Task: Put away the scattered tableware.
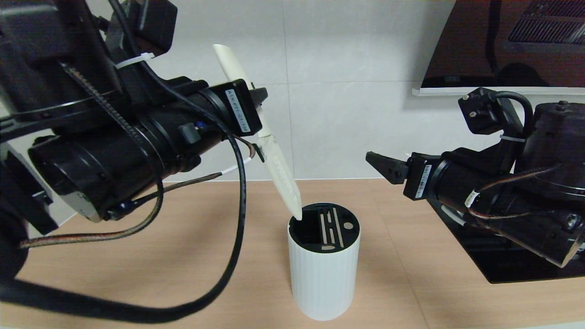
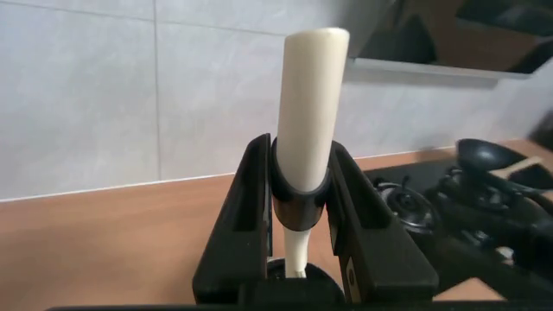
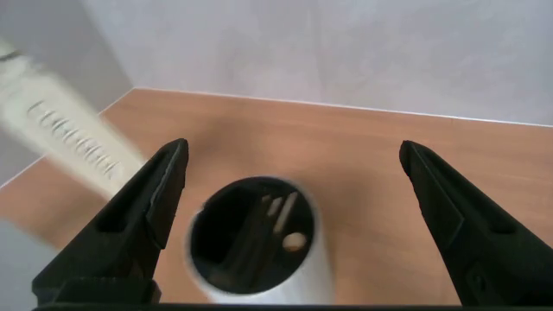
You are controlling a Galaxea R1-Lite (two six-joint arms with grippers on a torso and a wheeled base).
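The left gripper [image 1: 258, 116] is clamping a knife [image 1: 284, 179], its tip pointing steeply down at the left rim of the holder [image 1: 323, 274]; the right gripper [image 3: 292, 151] is gaping wide.

On the left gripper [image 2: 301, 147] housing just behind the fingers, white label [image 1: 236, 109] with dark print, too small to read, grey lettering along the knife [image 1: 281, 171] blade below those fingers, blurred, small label [image 1: 424, 180] behind the right gripper [image 3: 292, 147] fingers, illegible.

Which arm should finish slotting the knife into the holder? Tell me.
Left. The left pincer grips the knife, tip at the holder rim; the right pincer is open and empty, off to the side.
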